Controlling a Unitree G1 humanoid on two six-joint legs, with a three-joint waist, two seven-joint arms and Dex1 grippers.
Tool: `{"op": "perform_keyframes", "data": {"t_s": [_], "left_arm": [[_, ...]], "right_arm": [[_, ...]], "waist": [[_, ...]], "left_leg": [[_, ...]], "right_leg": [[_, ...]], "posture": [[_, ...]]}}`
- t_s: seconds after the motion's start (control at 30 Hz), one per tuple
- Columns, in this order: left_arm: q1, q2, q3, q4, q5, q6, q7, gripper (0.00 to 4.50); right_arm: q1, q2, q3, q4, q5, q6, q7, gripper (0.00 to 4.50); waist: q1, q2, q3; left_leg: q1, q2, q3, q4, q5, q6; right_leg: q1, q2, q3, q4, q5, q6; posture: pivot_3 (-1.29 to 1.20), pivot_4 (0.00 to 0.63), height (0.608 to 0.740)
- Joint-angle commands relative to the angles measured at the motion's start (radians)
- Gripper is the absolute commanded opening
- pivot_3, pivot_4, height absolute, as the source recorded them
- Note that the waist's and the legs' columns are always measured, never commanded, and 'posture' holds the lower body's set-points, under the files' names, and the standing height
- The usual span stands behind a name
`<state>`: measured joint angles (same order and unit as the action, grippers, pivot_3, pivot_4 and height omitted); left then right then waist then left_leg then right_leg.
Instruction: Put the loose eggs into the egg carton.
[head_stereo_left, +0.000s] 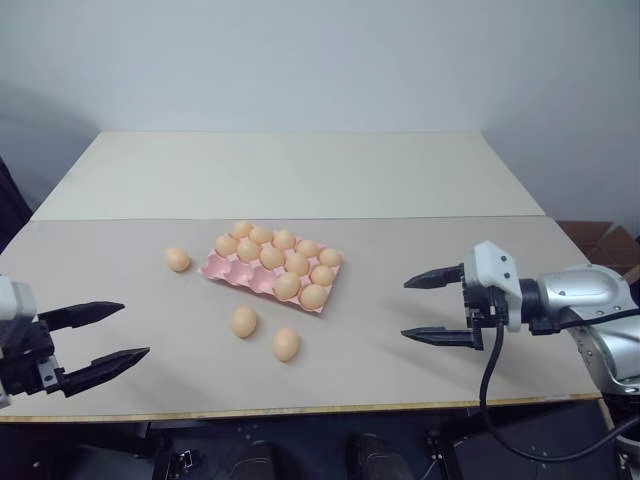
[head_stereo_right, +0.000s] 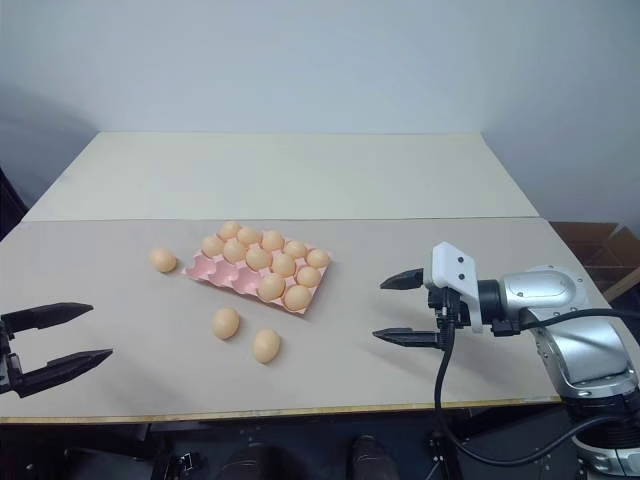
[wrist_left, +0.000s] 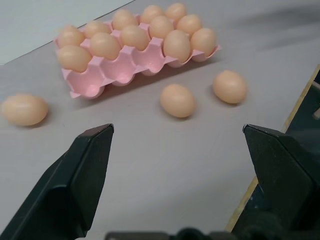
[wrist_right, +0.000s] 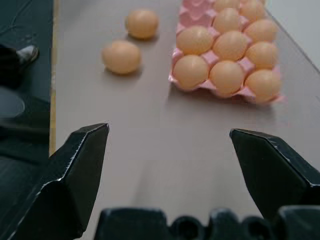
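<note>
A pink egg carton (head_stereo_left: 232, 272) lies mid-table with several tan eggs in its cups and a few front cups bare. Three loose eggs rest on the table: one (head_stereo_left: 177, 260) left of the carton, two (head_stereo_left: 243, 321) (head_stereo_left: 286, 344) in front of it. My left gripper (head_stereo_left: 107, 335) hovers open near the front left edge, well clear of the eggs. Over the table to the right of the carton, my right gripper (head_stereo_left: 435, 307) is open and holds nothing, its fingers pointing toward the carton. The carton (wrist_right: 176, 65) and the two front eggs (wrist_right: 121, 56) (wrist_right: 142, 23) lie ahead of those fingers in the right wrist view.
The brown tabletop (head_stereo_left: 400, 250) has a wooden front edge (head_stereo_left: 300, 410). A paler table (head_stereo_left: 300, 170) adjoins behind it, against a plain wall. A cardboard box (head_stereo_left: 605, 245) sits on the floor at the far right.
</note>
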<state>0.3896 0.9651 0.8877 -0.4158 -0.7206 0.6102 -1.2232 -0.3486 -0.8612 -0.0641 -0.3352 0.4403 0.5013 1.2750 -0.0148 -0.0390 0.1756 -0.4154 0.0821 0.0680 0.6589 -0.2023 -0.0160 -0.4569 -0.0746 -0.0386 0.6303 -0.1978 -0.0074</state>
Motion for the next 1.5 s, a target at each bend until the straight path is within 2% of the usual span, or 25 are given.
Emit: {"op": "perform_keyframes", "data": {"t_s": [0.03,0.07,0.17,0.33,0.4,0.5,0.7,0.9,1.2,1.3,1.43,1.5], "left_arm": [[-0.009,-0.013,0.018,-0.030,-0.013,-0.024,0.003,4.50],[-0.012,-0.013,0.012,-0.031,-0.011,-0.025,0.004,4.50],[-0.032,-0.009,-0.011,-0.026,-0.006,-0.026,0.012,4.50],[-0.090,0.001,-0.074,-0.019,-0.013,-0.015,0.024,4.50],[-0.110,0.003,-0.095,-0.017,-0.013,-0.012,0.030,4.50],[-0.131,0.011,-0.111,-0.008,-0.008,-0.012,0.033,4.50],[-0.134,0.018,-0.110,-0.013,-0.007,-0.005,0.033,4.50],[-0.127,0.020,-0.101,-0.035,-0.010,0.006,0.045,4.50],[-0.105,0.008,-0.092,-0.064,-0.018,0.016,0.070,4.50],[-0.099,0.003,-0.091,-0.071,-0.017,0.015,0.078,4.50],[-0.091,-0.004,-0.088,-0.079,-0.018,0.013,0.087,4.50],[-0.089,-0.006,-0.087,-0.081,-0.016,0.010,0.089,4.50]], "right_arm": [[0.011,-0.016,-0.059,-0.049,0.041,-0.026,-0.021,4.48],[0.007,-0.015,-0.054,-0.049,0.042,-0.031,-0.025,4.48],[-0.024,0.005,-0.016,-0.064,0.040,-0.052,-0.036,4.48],[-0.146,0.122,0.172,-0.087,-0.041,-0.116,-0.068,4.48],[-0.173,0.158,0.239,-0.075,-0.077,-0.154,-0.064,4.48],[-0.237,0.229,0.375,0.001,-0.206,-0.272,-0.066,4.48],[-0.315,0.376,0.538,0.183,-0.374,-0.399,-0.116,4.48],[-0.334,0.426,0.618,0.268,-0.466,-0.427,-0.111,4.48],[-0.332,0.500,0.662,0.339,-0.526,-0.380,-0.145,4.48],[-0.330,0.516,0.669,0.372,-0.554,-0.368,-0.158,3.90],[-0.323,0.515,0.648,0.354,-0.542,-0.348,-0.152,2.51],[-0.326,0.511,0.633,0.340,-0.531,-0.342,-0.149,2.16]], "waist": [[0.003,0.000,0.000],[0.004,0.000,0.000],[0.005,0.000,0.000],[-0.001,0.000,0.000],[0.001,0.000,0.000],[0.002,0.000,0.000],[0.002,0.000,0.000],[0.004,0.000,0.000],[-0.001,0.000,0.000],[0.000,0.000,0.000],[0.002,0.000,0.000],[0.002,0.000,0.000]], "left_leg": [[0.000,0.000,0.000,0.000,-0.001,-0.002],[0.000,0.000,0.000,0.000,-0.005,-0.008],[-0.001,-0.001,0.000,0.000,-0.005,-0.008],[0.000,0.000,0.000,0.000,-0.005,-0.008],[0.000,0.001,-0.001,0.000,0.000,-0.001],[-0.001,0.001,0.000,0.000,0.000,0.000],[-0.001,0.000,0.000,0.000,0.000,0.000],[-0.001,0.000,0.000,0.000,0.000,0.000],[0.000,0.001,0.000,0.000,0.000,0.000],[0.000,0.001,0.000,0.000,0.000,0.000],[0.000,0.001,0.001,0.000,0.000,0.000],[0.000,0.001,0.001,0.000,0.000,0.000]], "right_leg": [[0.000,0.000,0.000,0.000,0.000,0.000],[0.000,0.000,0.000,0.000,0.000,0.000],[0.000,-0.001,0.000,-0.001,0.000,0.000],[0.000,0.001,0.000,0.000,0.000,0.000],[0.000,0.002,0.000,0.001,0.000,0.000],[0.000,0.001,0.000,0.000,0.000,0.000],[0.000,0.001,0.000,0.001,0.000,0.000],[0.000,0.001,0.000,0.001,0.000,0.000],[0.000,0.002,0.000,0.002,0.001,0.000],[0.000,0.002,0.000,0.002,0.001,0.000],[0.000,0.002,0.000,0.002,0.001,0.000],[0.000,0.002,0.000,0.002,0.001,0.000]], "posture": [[0.00,0.150,0.740],[0.00,0.150,0.740],[0.00,0.150,0.740],[0.00,0.150,0.740],[0.00,0.150,0.740],[0.00,0.150,0.740],[0.00,0.150,0.740],[0.00,0.150,0.740],[0.00,0.150,0.740],[0.00,0.150,0.740],[0.00,0.150,0.740],[0.00,0.150,0.740]]}}
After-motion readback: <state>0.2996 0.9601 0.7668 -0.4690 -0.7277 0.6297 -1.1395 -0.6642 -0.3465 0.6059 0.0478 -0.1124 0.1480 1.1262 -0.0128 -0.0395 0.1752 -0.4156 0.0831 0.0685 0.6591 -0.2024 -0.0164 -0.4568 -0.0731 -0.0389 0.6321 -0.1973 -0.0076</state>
